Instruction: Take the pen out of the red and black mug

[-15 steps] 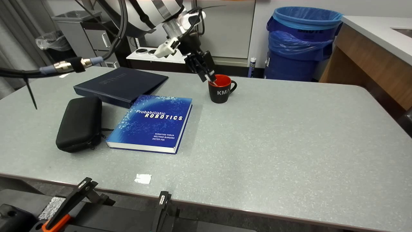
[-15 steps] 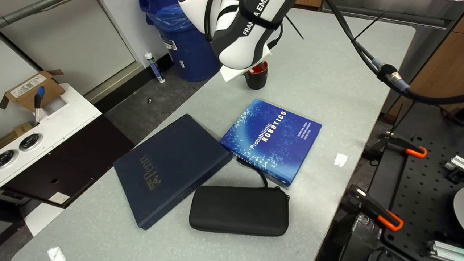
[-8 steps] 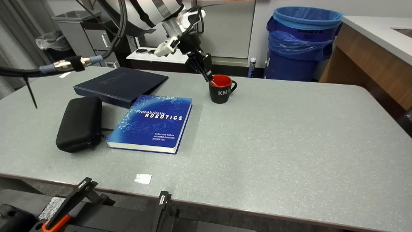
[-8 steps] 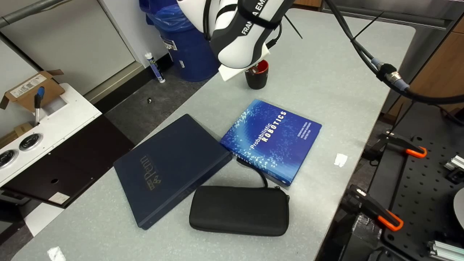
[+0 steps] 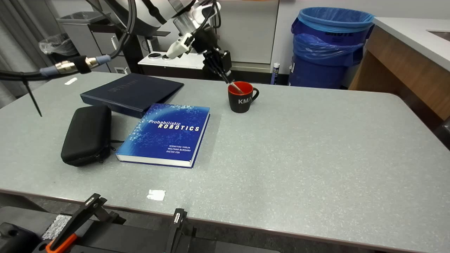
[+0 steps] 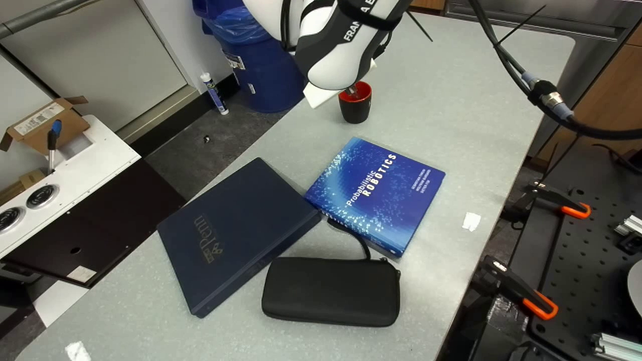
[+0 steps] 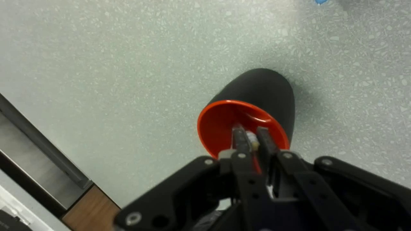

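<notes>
The red and black mug [image 5: 239, 104] stands upright on the table, dark outside and red within; it also shows in an exterior view [image 6: 355, 112] and the wrist view [image 7: 268, 84]. A slim pen [image 5: 237, 88] slants from my gripper [image 5: 228, 80] down into the mug, its lower end inside. In the wrist view my gripper [image 7: 250, 131] is shut on the pen [image 7: 253, 138], whose pale end sits between the two fingers at the mug's mouth. Elsewhere the arm [image 6: 333, 65] covers most of the gripper.
A blue book [image 5: 165, 135], a dark blue binder [image 5: 130, 92] and a black case [image 5: 88, 135] lie on the table [image 5: 299, 158] near the mug. Past the far edge stands a big blue bin [image 5: 325, 52]. Cables [image 6: 541, 95] hang from the arm over the table.
My fingers have come together on the pen. Since then the gripper has risen slightly, and more of the pen shows above the mug's inside. The mug has barely shifted.
</notes>
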`<state>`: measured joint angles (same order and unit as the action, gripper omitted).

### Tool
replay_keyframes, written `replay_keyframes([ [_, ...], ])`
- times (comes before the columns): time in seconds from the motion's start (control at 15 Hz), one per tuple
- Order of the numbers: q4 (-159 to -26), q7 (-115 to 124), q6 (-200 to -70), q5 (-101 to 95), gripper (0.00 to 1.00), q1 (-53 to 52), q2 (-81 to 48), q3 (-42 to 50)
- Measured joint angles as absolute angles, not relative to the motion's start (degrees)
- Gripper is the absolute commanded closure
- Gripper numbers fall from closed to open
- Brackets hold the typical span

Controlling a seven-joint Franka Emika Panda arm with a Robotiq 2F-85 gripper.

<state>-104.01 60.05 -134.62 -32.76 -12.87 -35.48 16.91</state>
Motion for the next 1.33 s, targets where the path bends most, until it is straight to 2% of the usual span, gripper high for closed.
replay_keyframes([
  [0.67,-124.9,67.6,-148.3,-52.6,0.97,-14.5,-16.0,11.9],
  [0.93,-123.5,70.6,-149.9,-54.4,0.97,-13.6,-19.2,9.0],
  [1.33,-112.9,70.6,-149.9,-52.7,0.97,-10.4,-33.4,8.4],
])
